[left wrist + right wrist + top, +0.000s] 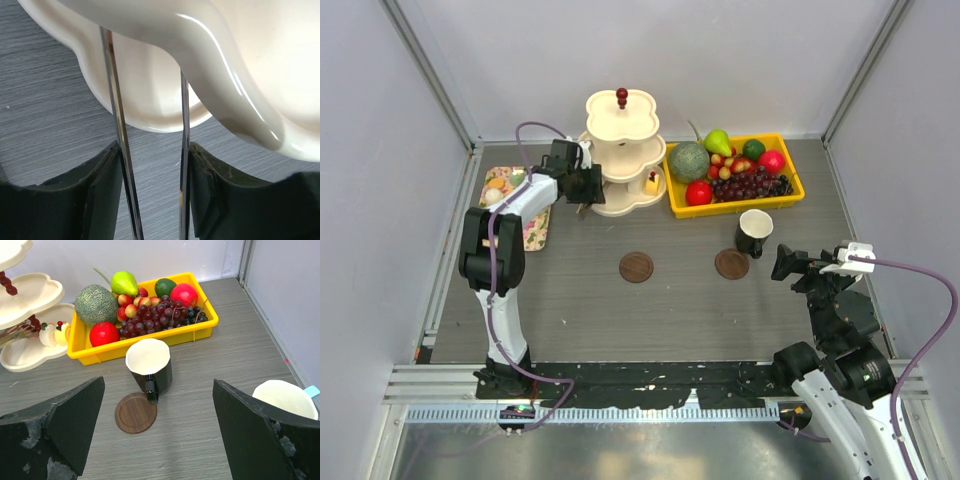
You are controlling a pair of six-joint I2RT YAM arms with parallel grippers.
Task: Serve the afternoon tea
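Fruit tray sits behind black mug, beside stand.

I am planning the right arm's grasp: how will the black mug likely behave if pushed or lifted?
The black mug looks glossy, so it is probably rigid, slippery and breakable. Standing upright and empty, it likely slides under a low push but may tip under a high one.

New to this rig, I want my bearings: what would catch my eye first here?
The tall cream three-tier serving stand at the back of the grey table stands out first; the left claw holds metal tongs at its lowest tier. Right of it sits a bright yellow plastic tray heaped with fruit, with a black mug just in front.
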